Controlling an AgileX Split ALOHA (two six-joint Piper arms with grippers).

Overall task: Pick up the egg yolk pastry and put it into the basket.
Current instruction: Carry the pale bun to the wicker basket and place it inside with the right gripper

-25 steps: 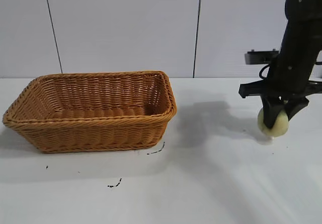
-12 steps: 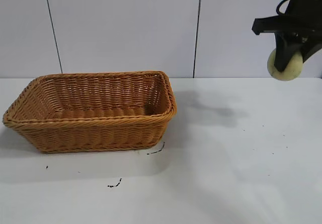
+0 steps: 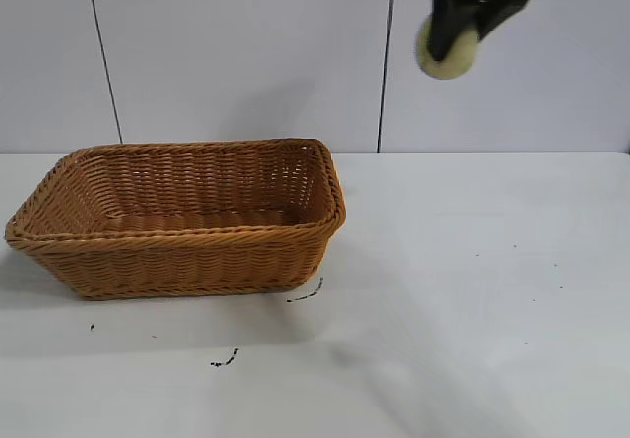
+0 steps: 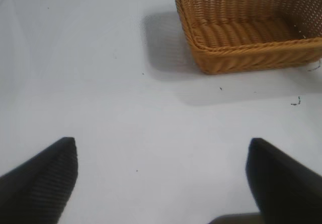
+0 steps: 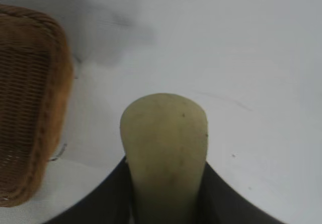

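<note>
Egg yolk pastry [image 3: 446, 52] is held high above the bench [image 3: 472, 290], pinched between the dark fingers of the right hand [image 3: 460, 27] at the top edge of the exterior view. It hangs over bare bench surface to the right of the basket [image 3: 177, 217], beyond the basket's right rim and well apart from it. Nothing stands between pastry and basket. The basket sits on the left half of the bench, long sides running left to right, mouth open upward, interior unoccupied as far as visible. A few small dark marks [image 3: 224, 361] lie on the bench in front of it.

Pastry is pale yellow-beige, matte and rounded, with tiny dark specks visible in the right wrist view [image 5: 165, 148]. There it appears elongated, its long axis running out from between the fingers, rounded end pointing away from the hand.

Left hand [image 4: 161, 176] hovers over bare bench beside the basket [image 4: 246, 27], fingers spread wide and holding nothing.
</note>
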